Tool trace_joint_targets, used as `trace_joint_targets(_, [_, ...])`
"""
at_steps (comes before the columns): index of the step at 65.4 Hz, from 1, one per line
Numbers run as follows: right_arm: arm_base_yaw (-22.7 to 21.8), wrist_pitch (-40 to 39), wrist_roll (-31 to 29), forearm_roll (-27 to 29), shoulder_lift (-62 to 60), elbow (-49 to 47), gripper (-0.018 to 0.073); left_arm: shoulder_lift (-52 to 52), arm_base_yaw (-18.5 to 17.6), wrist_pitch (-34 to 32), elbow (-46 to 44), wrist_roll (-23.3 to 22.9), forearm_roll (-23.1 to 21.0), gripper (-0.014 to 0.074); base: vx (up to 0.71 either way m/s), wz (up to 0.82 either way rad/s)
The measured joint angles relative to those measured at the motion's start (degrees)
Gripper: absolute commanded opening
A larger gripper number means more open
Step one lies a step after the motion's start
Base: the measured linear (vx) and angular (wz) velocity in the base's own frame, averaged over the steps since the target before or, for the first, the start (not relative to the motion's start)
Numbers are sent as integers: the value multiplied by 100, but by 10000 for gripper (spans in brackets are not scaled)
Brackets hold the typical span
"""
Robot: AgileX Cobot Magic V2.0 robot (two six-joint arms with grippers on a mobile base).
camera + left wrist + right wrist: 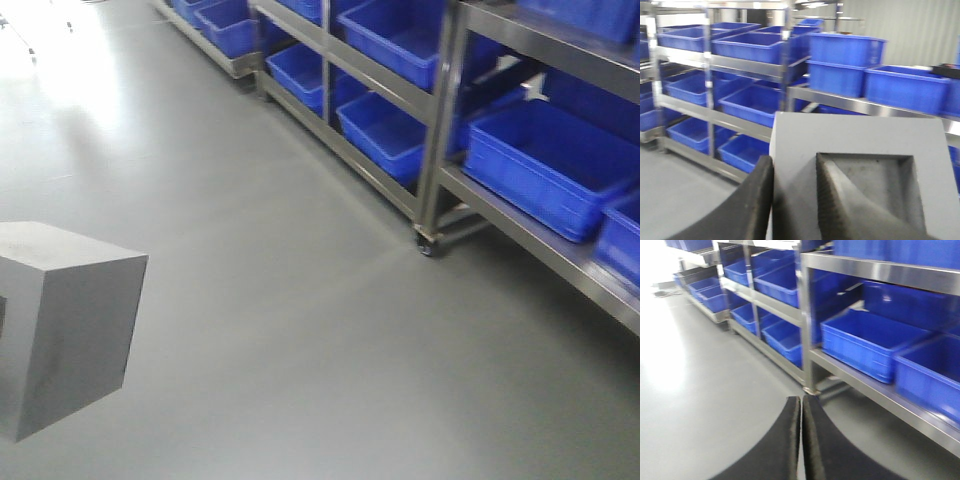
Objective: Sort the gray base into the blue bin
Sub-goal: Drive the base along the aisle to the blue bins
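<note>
Left gripper is clamped on the gray base: one finger sits outside the block's side wall, the other down in the square recess, with the wall pinched between them. Finger roots and the block's lower part are cut off by the bottom edge of the left wrist view, so the rest of the grip isn't visible. Front view has the same block at far left, one vertical edge toward the camera, its left part cropped by the frame edge. The arm and fingers holding it are out of shot there, and I can't tell from that view whether it clears the floor. Block is well apart from the steel rack, not in or over any crate. Right gripper is clenched, pads pressed flat together with nothing between them, over floor near the rack's foot. Nearest fully visible blue bin sits on the lower shelf, right of the post with the caster. More identical ones fill the tiers running back. All three views are motion-blurred. The bin at far right of the front view is cropped, and the far ones' insides can't be made out.
</note>
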Motion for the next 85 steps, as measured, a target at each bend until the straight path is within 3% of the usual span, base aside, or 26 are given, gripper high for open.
trace_joint_targets(55, [0,0,0,0,0,0,-5,0,0,0,4,1,0,-6,49,42])
trace_joint_targets(85, [0,0,0,0,0,0,-5,0,0,0,4,1,0,-6,57,19])
